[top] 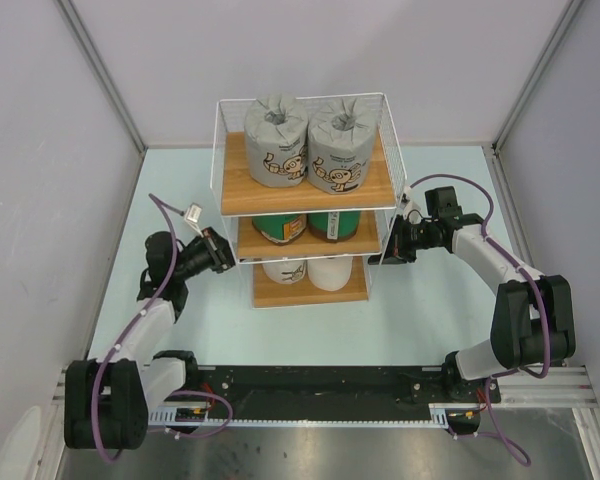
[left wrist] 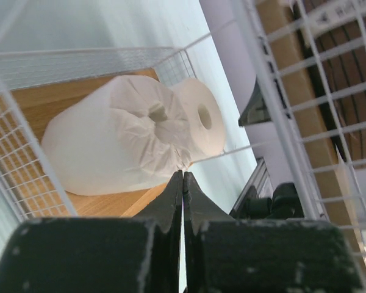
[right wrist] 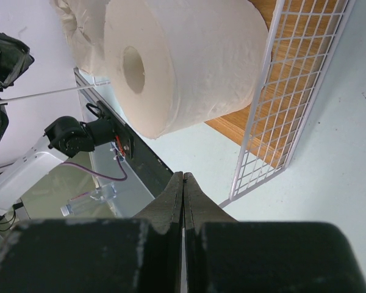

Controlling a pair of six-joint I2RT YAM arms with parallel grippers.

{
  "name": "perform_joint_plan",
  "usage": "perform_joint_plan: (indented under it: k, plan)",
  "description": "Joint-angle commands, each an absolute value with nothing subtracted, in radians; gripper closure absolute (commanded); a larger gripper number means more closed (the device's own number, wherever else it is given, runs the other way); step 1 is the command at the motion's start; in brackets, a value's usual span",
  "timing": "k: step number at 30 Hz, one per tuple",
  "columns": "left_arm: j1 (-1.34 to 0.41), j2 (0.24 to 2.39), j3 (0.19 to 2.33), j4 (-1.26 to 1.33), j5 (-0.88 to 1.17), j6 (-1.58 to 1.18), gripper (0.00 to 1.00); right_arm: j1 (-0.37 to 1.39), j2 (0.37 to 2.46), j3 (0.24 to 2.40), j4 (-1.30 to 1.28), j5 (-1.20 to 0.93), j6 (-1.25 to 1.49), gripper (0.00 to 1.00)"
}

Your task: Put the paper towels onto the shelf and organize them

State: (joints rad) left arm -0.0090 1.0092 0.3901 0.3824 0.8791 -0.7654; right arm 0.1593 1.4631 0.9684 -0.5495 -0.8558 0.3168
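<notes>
The left tool [left wrist: 183, 178], pressed together and empty, has the white-wrapped roll [left wrist: 110, 143] just ahead; the right tool [right wrist: 183, 178], also pressed together and empty, has the bare white roll [right wrist: 189, 61] ahead. Both rolls sit on the lowest board of the shelf [top: 235, 185] between the tools.

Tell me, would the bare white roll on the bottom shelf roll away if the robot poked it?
Probably not. The bare white roll stands on its flat end on the bottom board, so it would likely slide or tip instead. It looks like soft, unwrapped paper with a hollow middle, so it is probably light and may dent.
</notes>
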Motion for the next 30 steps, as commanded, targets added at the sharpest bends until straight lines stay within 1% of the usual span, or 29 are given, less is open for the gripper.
perform_joint_plan:
  k: [1,4,9,15,18,22,24,30]
  plan:
    - [0.023,1.043,0.399,0.449,0.844,-0.819,1.0,0.156,1.46,0.973,-0.551,-0.857,0.308,1.0]
    - [0.025,1.109,0.434,0.471,0.813,-0.833,1.0,0.156,1.459,0.973,-0.551,-0.856,0.307,1.0]
    - [0.026,1.212,0.478,0.58,0.781,-0.888,1.0,0.158,1.453,0.973,-0.56,-0.85,0.305,1.0]
    - [0.025,1.359,0.549,0.661,0.776,-0.923,1.0,0.155,1.448,0.974,-0.56,-0.848,0.305,1.0]
    - [0.018,1.41,0.587,0.657,0.767,-0.913,1.0,0.155,1.448,0.974,-0.561,-0.844,0.308,1.0]
    - [0.008,1.448,0.629,0.58,0.726,-0.847,1.0,0.155,1.451,0.973,-0.561,-0.839,0.31,1.0]
    - [-0.043,1.462,0.647,0.549,0.707,-0.827,1.0,0.156,1.451,0.973,-0.563,-0.833,0.307,1.0]
    - [-0.11,1.482,0.655,0.5,0.647,-0.787,1.0,0.153,1.451,0.973,-0.563,-0.827,0.305,1.0]
